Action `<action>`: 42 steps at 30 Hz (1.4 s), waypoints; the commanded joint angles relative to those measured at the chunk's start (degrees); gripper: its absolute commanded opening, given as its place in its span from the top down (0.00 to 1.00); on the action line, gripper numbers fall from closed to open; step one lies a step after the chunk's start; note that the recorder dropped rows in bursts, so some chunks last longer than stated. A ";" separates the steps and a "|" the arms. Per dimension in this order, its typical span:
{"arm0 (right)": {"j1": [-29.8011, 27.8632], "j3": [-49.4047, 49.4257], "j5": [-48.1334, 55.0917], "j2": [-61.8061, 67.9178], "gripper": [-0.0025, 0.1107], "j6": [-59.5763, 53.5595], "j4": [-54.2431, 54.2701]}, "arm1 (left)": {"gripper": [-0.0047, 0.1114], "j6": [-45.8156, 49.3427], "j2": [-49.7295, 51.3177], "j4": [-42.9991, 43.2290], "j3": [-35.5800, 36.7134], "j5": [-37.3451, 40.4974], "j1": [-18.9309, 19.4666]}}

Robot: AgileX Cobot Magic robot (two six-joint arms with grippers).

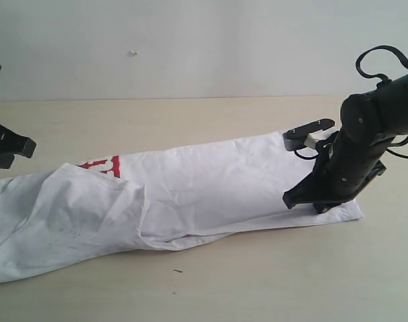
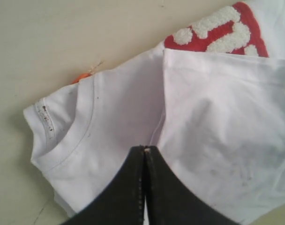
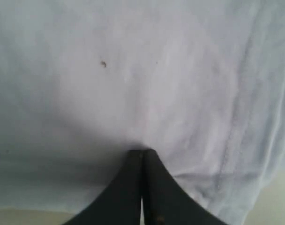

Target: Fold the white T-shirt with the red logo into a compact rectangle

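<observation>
White T-shirt (image 1: 190, 194) lies flat on the table (image 1: 190, 121), folded lengthwise into a long wrinkled strip. In the exterior view it runs from the near-left corner to the right side, neck end at left, hem end at right. Red logo (image 1: 103, 165) is mostly covered by a folded-over flap (image 1: 90, 208); only a bit of red w/ fuzzy white letters pokes out at the strip's far edge.

L claw (image 2: 143, 149): jaws pressed together, tips over the cloth just beside the ribbed collar (image 2: 72, 136); can't tell if touching. Orange tag (image 2: 84, 76) peeks out at the neck edge.

R claw (image 3: 142, 152): jaws closed tight, tips down on the cloth at the hem end; can't tell if any fabric is pinched.
</observation>
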 commanded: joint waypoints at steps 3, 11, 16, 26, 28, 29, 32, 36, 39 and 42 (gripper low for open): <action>-0.01 4.75 3.50 -3.92 0.98 -2.59 6.16 | 0.96 -0.70 -2.51 -1.71 1.39 -2.47 -0.21; -0.01 7.04 3.68 -11.08 0.98 -3.41 7.54 | 0.96 -0.70 -2.98 -2.55 2.65 -1.86 -0.21; -0.19 7.04 -3.31 -15.32 0.98 -1.85 5.68 | 0.96 -0.70 -2.98 -3.27 3.17 -1.86 -0.21; -5.36 1.50 -8.71 -5.75 0.91 1.59 1.85 | 0.96 -0.70 -2.98 -4.25 3.17 -3.42 -0.21; -5.49 0.27 -8.05 -3.69 0.94 1.65 1.73 | 0.96 -0.70 -2.98 -4.25 3.17 -4.19 -0.21; -5.49 0.14 -8.17 -2.95 0.96 1.32 1.73 | 0.96 -0.70 -2.98 -4.25 3.17 -4.71 -0.21; -5.49 0.14 -8.34 -1.68 0.98 0.00 1.73 | 0.96 -0.70 -2.85 -4.25 3.17 -5.23 -0.21; -5.49 0.14 -6.22 0.75 0.98 0.00 1.13 | 0.96 -0.70 -2.17 -4.25 3.17 -4.87 -0.21; -5.49 0.14 -3.76 1.60 0.98 0.00 1.13 | 0.96 -0.70 -2.05 -4.25 3.17 -4.83 -0.21; -5.36 0.25 1.19 1.47 0.98 0.00 1.28 | 0.96 -0.70 -2.05 -4.25 3.17 -5.12 -0.21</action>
